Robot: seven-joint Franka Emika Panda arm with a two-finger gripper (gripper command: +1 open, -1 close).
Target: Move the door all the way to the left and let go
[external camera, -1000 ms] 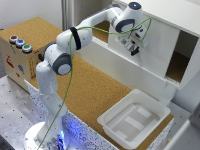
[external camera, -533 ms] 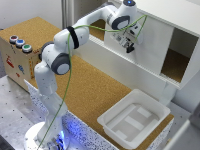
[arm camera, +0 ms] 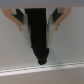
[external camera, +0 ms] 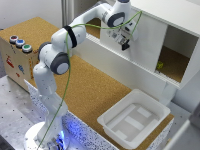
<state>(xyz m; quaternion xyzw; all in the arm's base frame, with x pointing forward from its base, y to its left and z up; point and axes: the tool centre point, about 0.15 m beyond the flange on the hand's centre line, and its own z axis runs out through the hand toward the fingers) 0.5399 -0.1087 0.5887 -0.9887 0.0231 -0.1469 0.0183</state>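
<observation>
The door [external camera: 146,47] is a plain white upright panel on the front of the white cabinet, with a dark open compartment [external camera: 176,57] to its right in the exterior view. My gripper [external camera: 125,45] is up against the door's face near its upper left part. In the wrist view the two pale fingers [arm camera: 40,35] show apart with a dark object between them, against the white door [arm camera: 67,45]. The dark object between the fingers is likely the handle.
A small yellow-green object [external camera: 160,65] sits inside the open compartment. The long low white cabinet front wall [external camera: 112,67] runs below the door. A white plastic tray [external camera: 150,102] lies on the cork tabletop [external camera: 85,85]. A box with coloured buttons [external camera: 17,47] stands at the exterior view's left.
My gripper has shifted slightly towards the exterior view's left along the door. I cannot tell whether the door itself has moved.
</observation>
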